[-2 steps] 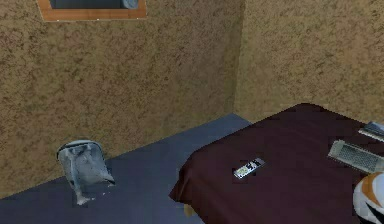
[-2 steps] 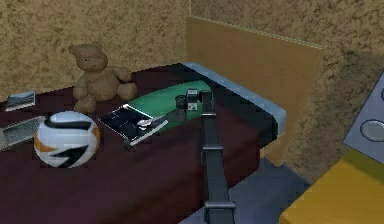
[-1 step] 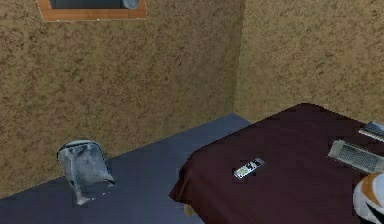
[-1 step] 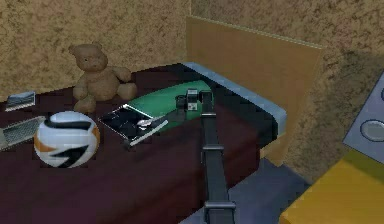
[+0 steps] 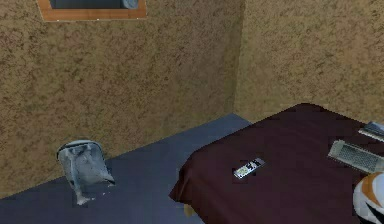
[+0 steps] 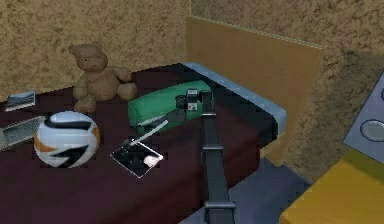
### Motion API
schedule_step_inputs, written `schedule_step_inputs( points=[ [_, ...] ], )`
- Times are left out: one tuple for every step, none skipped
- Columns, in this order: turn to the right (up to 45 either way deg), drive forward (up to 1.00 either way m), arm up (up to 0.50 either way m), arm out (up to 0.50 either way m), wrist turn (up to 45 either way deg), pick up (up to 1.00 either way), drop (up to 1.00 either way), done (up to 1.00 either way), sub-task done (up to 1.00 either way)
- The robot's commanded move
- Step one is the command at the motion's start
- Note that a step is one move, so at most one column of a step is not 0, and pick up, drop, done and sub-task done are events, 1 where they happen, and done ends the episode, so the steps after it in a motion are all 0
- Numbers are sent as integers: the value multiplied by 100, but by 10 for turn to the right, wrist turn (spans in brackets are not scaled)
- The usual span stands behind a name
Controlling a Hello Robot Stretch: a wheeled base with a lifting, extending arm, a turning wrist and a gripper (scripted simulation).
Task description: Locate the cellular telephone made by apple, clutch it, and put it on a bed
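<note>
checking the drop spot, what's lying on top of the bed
On the bed: a teddy bear, a ball, a green pillow, a flat dark phone-like thing. The arm hides the bedcover under it.

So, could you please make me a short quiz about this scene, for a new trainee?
1. True or false: the teddy sits on the floor.
2. What colour is the pillow behind the gripper? A) red B) green C) white
3. Fill in: the ball lies on the ____.
Key: 1 false, it sits on the bed; 2 B; 3 bed.
</note>
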Motion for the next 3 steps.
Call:
schedule_step_inputs(
  points=[
    [0, 0, 10, 0, 0, 0, 0, 0, 0],
    [0, 0, 0, -8, 0, 0, 0, 0, 0],
    [0, 0, 0, 0, 0, 0, 0, 100, 0]
  ],
)
